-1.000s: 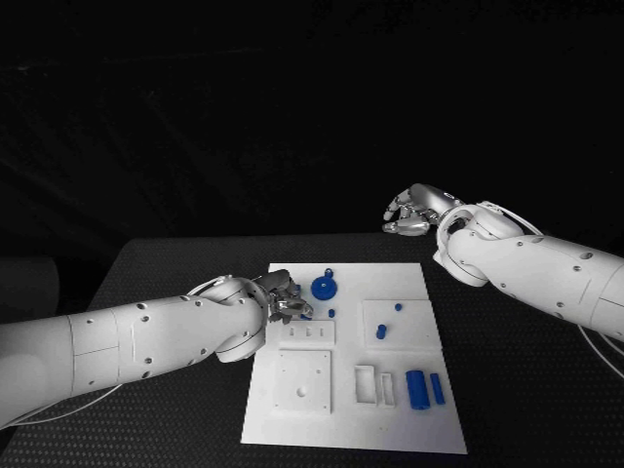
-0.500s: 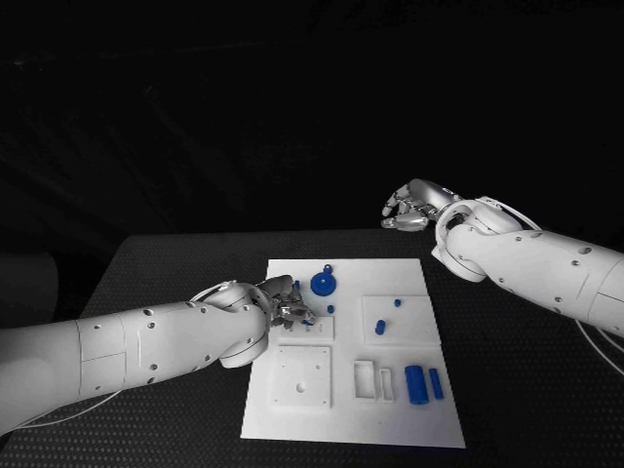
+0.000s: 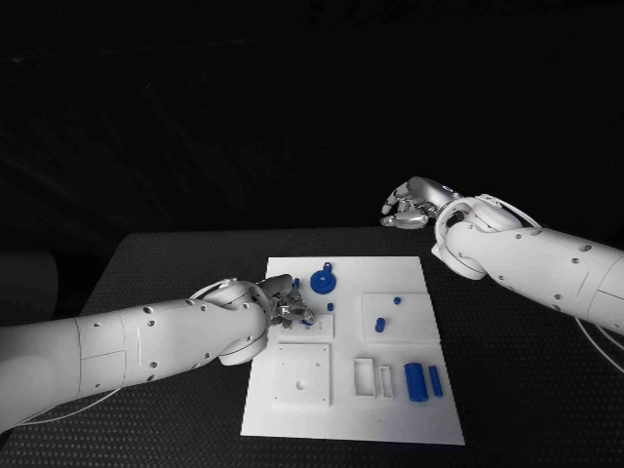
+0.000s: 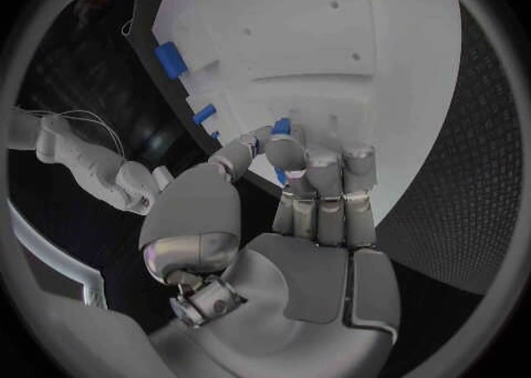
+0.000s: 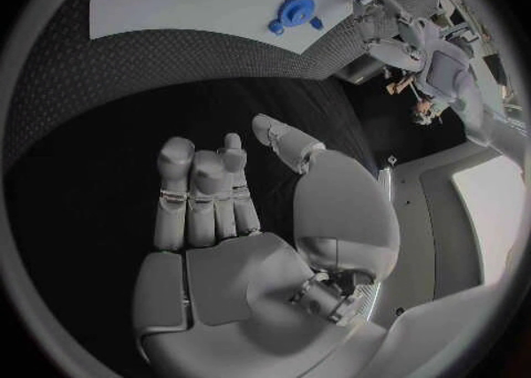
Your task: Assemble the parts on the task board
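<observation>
Little has moved: the left hand (image 3: 287, 304) stays over the task board (image 3: 354, 419), fingers (image 4: 286, 150) still curled, pinching a small blue part (image 4: 281, 126). The right hand (image 3: 410, 208) hangs beyond the desk's (image 3: 172, 263) far edge, fingers (image 5: 199, 188) together, loosely curled, holding nothing.

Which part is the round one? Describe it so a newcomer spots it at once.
Start at the white task board in the middle of the table and look to its far end, just beyond the left hand. The blue disc there is wide, flat and round; the other blue parts are small pegs or bars.
</observation>
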You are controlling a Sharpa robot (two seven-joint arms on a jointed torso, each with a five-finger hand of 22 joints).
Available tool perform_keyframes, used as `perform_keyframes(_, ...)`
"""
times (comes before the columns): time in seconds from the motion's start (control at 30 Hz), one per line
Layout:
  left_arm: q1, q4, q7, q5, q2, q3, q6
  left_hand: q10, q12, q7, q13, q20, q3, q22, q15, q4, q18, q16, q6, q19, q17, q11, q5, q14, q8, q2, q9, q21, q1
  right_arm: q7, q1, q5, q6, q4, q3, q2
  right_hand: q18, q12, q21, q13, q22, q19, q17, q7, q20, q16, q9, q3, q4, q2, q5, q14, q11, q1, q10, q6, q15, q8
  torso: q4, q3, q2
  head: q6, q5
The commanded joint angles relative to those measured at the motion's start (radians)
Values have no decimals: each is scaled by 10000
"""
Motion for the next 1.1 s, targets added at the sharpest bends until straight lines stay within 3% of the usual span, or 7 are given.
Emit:
perform_keyframes(0.03,-5,26,-38,-69,4,4,341,-475,68,-1190,11,-1142,39,210,-684,7,159,64,1282,-23,-15,-388,-72,37,72,135,2521,44,6,85,3,0,133,9,7,8,235,-14,-41,-13,102,-43,13,117,-14,-47,11,-85,-2,95,57,-63,15,-42,-63,43,24,-37,4,-4,2,-15,2)
perform_keyframes(0.33,-7,5,-61,-66,-11,5,533,-506,219,-1180,37,-1131,18,206,-659,-53,156,207,1357,-90,-80,-367,244,-17,31,191,2510,109,-69,82,3,0,146,17,7,13,235,-9,-43,-17,105,-45,15,117,-15,-47,12,-91,-4,102,90,-65,15,-44,-66,41,24,-37,4,-5,1,-39,10)
perform_keyframes(1.1,-32,-128,-107,-144,16,5,444,-536,266,-1177,27,-1132,13,198,-654,-54,161,262,1361,-102,-129,-366,181,-45,2,263,2507,142,-109,92,3,4,162,36,7,21,235,5,-49,-28,113,-48,21,118,-16,-47,17,-105,-1,120,202,-68,15,-59,-75,39,25,-35,3,-3,8,-39,-4)
